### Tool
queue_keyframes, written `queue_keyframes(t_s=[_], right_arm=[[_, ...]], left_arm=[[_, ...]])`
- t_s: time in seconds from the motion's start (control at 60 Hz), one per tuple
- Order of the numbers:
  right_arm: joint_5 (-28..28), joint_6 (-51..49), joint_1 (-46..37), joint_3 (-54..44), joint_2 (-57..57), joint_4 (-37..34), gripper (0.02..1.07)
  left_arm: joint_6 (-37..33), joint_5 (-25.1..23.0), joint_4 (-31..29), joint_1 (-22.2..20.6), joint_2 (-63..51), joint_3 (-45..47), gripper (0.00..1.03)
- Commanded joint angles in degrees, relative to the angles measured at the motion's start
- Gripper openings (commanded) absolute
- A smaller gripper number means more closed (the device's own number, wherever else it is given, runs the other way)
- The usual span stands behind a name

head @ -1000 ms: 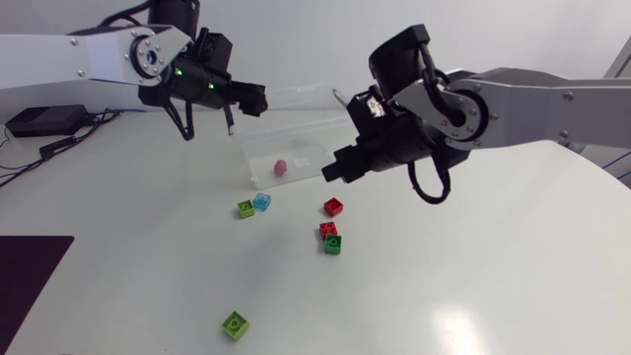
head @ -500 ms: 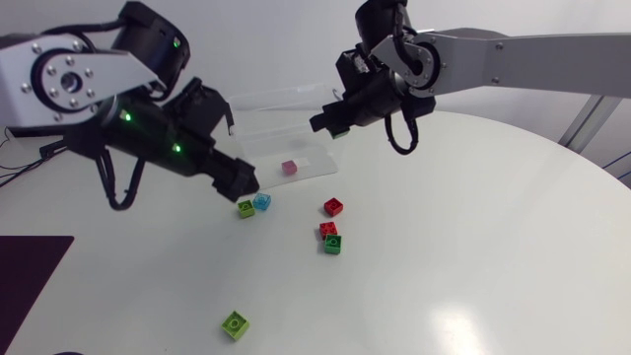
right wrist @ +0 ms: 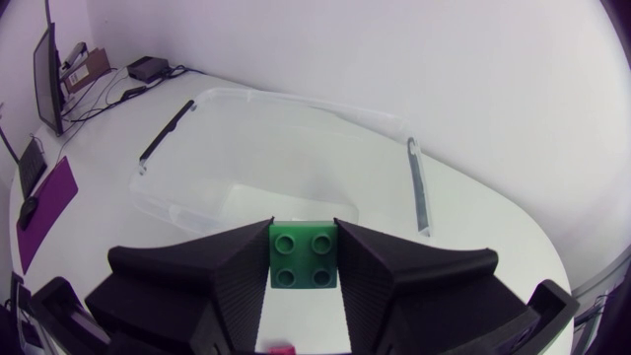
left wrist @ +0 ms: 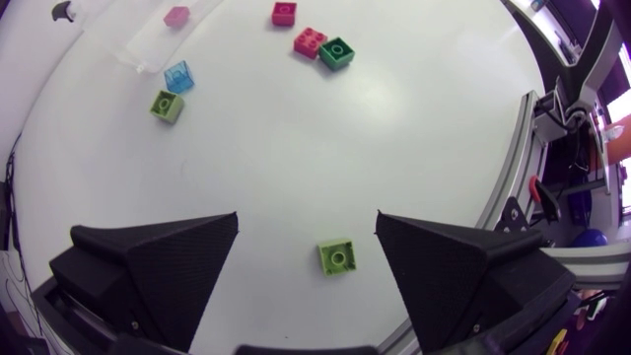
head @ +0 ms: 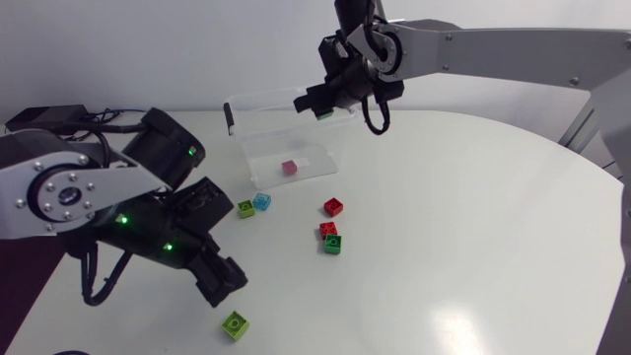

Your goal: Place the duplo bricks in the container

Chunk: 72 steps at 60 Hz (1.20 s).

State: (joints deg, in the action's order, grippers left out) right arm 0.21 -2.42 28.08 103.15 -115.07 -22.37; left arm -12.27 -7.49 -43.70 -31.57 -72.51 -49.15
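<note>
Lower left of frame: lime-green square duplo brick on white table, just ahead of left gripper, fingers spread, empty.
Mid-frame, loose: lime brick, pale blue brick, two red bricks, dark green brick.
Upper centre: clear plastic container, pink brick inside. Right gripper above it, clamped on green four-stud brick.

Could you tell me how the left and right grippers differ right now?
The left gripper is open and empty; the right gripper is shut on a dark green brick. The left hangs low over a light green brick on the table; the right is over the container. Both are matte black, two-fingered.
</note>
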Motion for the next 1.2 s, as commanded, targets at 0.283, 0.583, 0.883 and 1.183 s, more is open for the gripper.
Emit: queue_keyframes(t_s=[0.283,0.583,0.883,1.183], right_arm=[[-0.1,-0.8,-1.2,6.4,-5.9,-2.3,0.3],[0.4,-0.7,0.0,12.2,-8.8,-5.2,0.3],[4.4,-0.7,2.6,16.9,-12.2,-8.2,1.01],[4.4,-0.5,2.2,8.8,-4.6,-9.1,1.01]], left_arm=[[1.1,0.3,-0.5,-2.9,1.1,5.8,0.98],[1.5,0.3,-0.3,-2.6,2.4,6.7,0.98],[1.5,0.4,-0.2,-2.3,4.2,8.4,0.98],[1.7,0.4,-0.3,-3.6,5.0,10.5,0.98]])
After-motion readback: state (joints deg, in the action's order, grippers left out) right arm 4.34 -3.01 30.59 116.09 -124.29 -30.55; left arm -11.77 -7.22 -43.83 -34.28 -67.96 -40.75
